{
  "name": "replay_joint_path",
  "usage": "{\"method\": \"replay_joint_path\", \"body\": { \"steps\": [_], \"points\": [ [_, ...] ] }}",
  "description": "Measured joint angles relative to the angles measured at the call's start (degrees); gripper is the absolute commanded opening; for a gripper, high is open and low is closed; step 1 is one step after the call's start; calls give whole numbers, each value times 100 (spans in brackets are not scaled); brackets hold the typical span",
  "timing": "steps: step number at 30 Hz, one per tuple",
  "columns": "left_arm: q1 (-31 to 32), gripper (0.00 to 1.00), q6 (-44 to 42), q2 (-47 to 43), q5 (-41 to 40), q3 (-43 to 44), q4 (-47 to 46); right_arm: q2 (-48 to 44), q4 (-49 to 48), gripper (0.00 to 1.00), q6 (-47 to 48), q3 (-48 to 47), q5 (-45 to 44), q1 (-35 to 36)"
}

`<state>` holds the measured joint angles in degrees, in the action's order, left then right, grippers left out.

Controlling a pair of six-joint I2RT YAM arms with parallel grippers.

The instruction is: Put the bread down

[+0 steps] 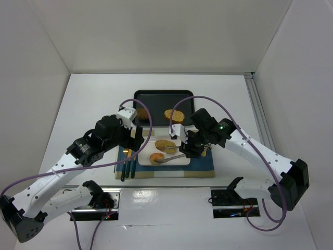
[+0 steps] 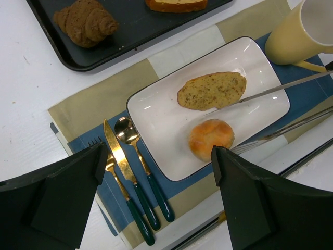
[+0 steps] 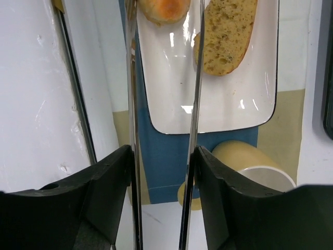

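White plate: 1 slice, 1 roll | tray: 2 breads | right tool grips tongs | left tool open

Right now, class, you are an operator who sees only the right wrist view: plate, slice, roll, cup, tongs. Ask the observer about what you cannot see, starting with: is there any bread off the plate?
Observer: Yes. A slice and a brown pastry lie on a black tray beyond the plate.
Operator: What is on the plate's left?
Observer: A knife and a spoon lie on the mat.
Operator: And the left pincer?
Observer: The left pincer is open and holds nothing.
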<state>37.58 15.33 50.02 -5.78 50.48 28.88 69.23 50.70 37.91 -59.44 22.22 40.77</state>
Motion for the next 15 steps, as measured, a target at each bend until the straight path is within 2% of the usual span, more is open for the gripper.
{"method": "replay_joint_path", "body": {
  "steps": [8,15],
  "points": [
    [0,100,0,0,0,0,0,4,-2,60,-39,-66,-199,22],
    [0,100,0,11,0,0,0,-179,-13,60,31,-629,-382,-225]
  ]
}}
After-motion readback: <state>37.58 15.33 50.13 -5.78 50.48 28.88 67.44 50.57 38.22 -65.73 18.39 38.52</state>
